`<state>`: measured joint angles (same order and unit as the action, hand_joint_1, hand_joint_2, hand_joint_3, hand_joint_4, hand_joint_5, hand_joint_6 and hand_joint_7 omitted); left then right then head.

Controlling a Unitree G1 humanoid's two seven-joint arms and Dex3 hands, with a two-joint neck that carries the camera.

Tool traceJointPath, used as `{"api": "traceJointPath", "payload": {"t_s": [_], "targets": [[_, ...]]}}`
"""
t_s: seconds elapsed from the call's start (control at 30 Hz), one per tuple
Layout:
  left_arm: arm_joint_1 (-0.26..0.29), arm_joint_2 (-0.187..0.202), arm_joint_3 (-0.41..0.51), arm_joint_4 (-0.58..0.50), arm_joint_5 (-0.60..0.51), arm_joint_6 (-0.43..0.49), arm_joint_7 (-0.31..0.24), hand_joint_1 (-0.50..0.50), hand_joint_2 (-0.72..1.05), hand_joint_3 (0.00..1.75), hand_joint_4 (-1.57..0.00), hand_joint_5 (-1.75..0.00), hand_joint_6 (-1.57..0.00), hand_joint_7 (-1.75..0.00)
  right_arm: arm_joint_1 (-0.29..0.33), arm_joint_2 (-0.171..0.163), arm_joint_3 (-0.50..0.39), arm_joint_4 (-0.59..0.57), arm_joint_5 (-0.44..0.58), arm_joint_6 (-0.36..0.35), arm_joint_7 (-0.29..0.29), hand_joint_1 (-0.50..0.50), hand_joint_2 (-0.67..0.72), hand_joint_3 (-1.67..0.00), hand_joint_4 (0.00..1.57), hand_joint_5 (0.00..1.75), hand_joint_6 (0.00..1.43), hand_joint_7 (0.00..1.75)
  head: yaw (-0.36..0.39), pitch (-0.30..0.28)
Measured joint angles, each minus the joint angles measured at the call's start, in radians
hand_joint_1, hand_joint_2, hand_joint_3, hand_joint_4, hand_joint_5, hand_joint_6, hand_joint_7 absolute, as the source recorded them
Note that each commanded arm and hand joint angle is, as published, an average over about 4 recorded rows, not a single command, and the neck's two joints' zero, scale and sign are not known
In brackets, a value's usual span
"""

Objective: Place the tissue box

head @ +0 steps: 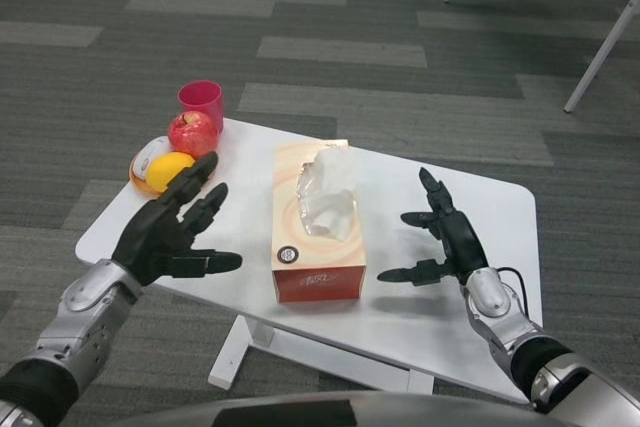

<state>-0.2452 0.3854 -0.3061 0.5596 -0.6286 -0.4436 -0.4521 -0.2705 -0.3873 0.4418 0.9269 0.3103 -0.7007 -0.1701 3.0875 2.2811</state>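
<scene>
An orange-and-cream tissue box (316,223) lies flat in the middle of the white table (400,312), with a white tissue sticking out of its top slot. My left hand (178,229) hovers to the left of the box, fingers spread, a short gap away from it. To the box's right, my right hand (442,235) is also spread and apart from it. Neither hand touches the box.
At the table's far left corner a small orange plate (141,173) holds a red apple (192,132), an orange (169,169) and a white object. A pink cup (201,103) stands behind them. White table legs (600,47) rise at the far right on the carpet.
</scene>
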Motion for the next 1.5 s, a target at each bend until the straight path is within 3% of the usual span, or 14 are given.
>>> {"api": "traceJointPath", "payload": {"t_s": [0.23, 0.43, 0.8, 0.93, 1.13, 1.37, 1.5], "targets": [[0.022, 0.009, 0.112, -0.041, 0.010, 0.000, 0.001, 0.50, 0.78, 0.00, 0.00, -0.10, 0.00, 0.00, 0.008, -0.001, -0.039, -0.054, 0.000, 0.001, 0.000, -0.33, -0.29, -0.24, 0.17, 0.78, 0.00, 0.07, -0.002, 0.004], [0.041, 0.005, 0.205, -0.105, 0.003, 0.001, 0.002, 0.50, 0.78, 0.00, 0.00, -0.10, 0.00, 0.00, 0.020, -0.009, -0.107, -0.171, 0.000, 0.002, -0.001, -0.33, -0.29, -0.24, 0.19, 0.75, 0.00, 0.07, 0.002, 0.010], [0.052, -0.020, 0.221, -0.217, -0.047, -0.006, 0.009, 0.50, 0.78, 0.00, 0.00, -0.10, 0.00, 0.00, 0.026, -0.011, -0.173, -0.365, 0.000, 0.001, -0.033, -0.33, -0.29, -0.24, 0.26, 0.78, 0.00, 0.07, 0.010, 0.025], [0.052, -0.028, 0.226, -0.248, -0.050, -0.016, 0.016, 0.50, 0.78, 0.00, 0.00, -0.10, 0.00, 0.00, 0.026, -0.010, -0.173, -0.418, 0.001, 0.000, -0.050, -0.33, -0.29, -0.24, 0.28, 0.68, 0.00, 0.07, 0.015, 0.036], [0.051, -0.063, 0.242, -0.261, -0.046, -0.034, 0.028, 0.50, 0.78, 0.02, 0.00, -0.10, 0.00, 0.00, 0.025, -0.004, -0.174, -0.456, 0.001, 0.000, -0.063, -0.33, -0.29, -0.24, 0.29, 0.68, 0.00, 0.07, 0.023, 0.054], [0.049, -0.074, 0.257, -0.281, -0.038, -0.054, 0.037, 0.50, 0.83, 0.00, 0.00, -0.10, 0.00, 0.00, 0.025, 0.010, -0.179, -0.480, 0.001, -0.001, -0.069, -0.33, -0.29, -0.24, 0.29, 0.68, 0.00, 0.07, 0.027, 0.069], [0.042, -0.094, 0.259, -0.281, -0.034, -0.073, 0.044, 0.50, 0.87, 0.09, 0.00, -0.10, 0.00, 0.00, 0.025, 0.013, -0.180, -0.485, 0.000, -0.001, -0.070, -0.33, -0.29, -0.24, 0.29, 0.61, 0.00, 0.07, 0.035, 0.081]]}}
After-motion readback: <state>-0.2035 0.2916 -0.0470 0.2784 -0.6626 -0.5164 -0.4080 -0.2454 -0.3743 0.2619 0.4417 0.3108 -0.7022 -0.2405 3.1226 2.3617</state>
